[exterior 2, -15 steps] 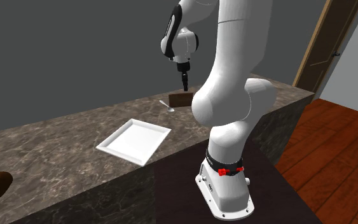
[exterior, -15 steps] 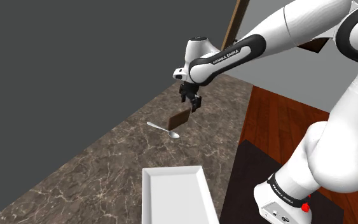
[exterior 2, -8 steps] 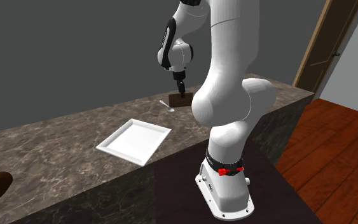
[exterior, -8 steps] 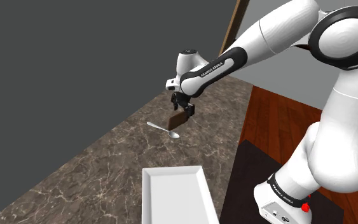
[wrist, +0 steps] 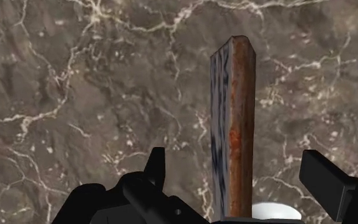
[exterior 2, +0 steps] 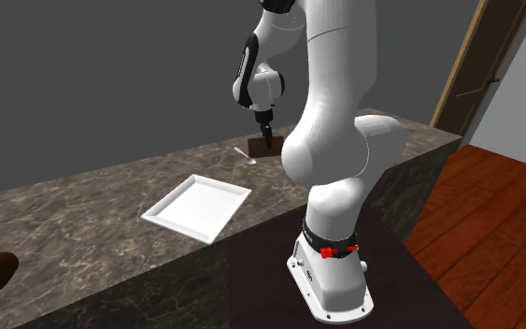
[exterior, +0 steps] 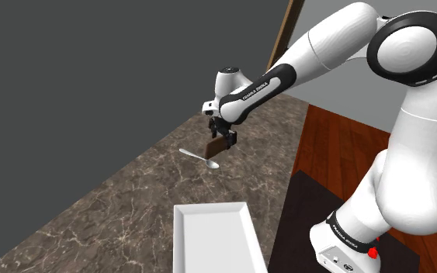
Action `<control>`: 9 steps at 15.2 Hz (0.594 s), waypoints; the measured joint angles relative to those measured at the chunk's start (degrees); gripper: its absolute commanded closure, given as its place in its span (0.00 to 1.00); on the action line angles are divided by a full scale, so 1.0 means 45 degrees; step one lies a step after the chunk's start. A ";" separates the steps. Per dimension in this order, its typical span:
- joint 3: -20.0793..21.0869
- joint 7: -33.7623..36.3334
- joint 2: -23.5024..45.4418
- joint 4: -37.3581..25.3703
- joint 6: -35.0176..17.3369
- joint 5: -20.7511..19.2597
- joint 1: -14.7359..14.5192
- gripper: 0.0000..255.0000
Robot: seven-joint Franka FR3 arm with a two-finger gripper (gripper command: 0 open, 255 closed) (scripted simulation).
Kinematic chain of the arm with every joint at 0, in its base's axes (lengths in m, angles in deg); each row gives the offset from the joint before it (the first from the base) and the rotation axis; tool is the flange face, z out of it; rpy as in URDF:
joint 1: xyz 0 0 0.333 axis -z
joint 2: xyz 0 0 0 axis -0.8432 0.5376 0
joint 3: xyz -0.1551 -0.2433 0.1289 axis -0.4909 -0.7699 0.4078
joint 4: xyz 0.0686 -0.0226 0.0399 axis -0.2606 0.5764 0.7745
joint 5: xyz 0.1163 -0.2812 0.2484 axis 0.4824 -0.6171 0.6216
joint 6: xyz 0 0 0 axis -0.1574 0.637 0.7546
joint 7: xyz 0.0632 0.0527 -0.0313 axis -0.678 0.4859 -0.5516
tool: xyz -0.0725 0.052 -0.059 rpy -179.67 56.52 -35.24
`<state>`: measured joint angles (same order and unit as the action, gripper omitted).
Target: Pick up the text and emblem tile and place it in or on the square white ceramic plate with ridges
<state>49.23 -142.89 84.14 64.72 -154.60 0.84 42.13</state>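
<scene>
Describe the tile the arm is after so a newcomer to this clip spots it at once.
On the dark marble counter, look past the white plate, right below the gripper. The tile stands there on edge, a thin brown slab. The spoon beside it is pale and lies flat.

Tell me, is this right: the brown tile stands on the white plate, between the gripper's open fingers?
No: the tile stands on the marble counter, apart from the white plate, between the gripper's open fingers. The shoulder view shows it.
</scene>
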 measured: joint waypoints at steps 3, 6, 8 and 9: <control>0.0000 -0.0003 0.0006 -0.0001 -0.0006 0.0001 0.0002 1.00; 0.0000 -0.0003 0.0004 -0.0003 -0.0008 0.0000 0.0002 1.00; -0.0003 -0.0009 -0.0019 -0.0009 0.0004 -0.0003 0.0004 1.00; -0.0004 -0.0010 -0.0018 -0.0010 0.0008 -0.0003 0.0005 1.00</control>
<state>49.21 -142.93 84.05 64.67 -154.56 0.83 42.16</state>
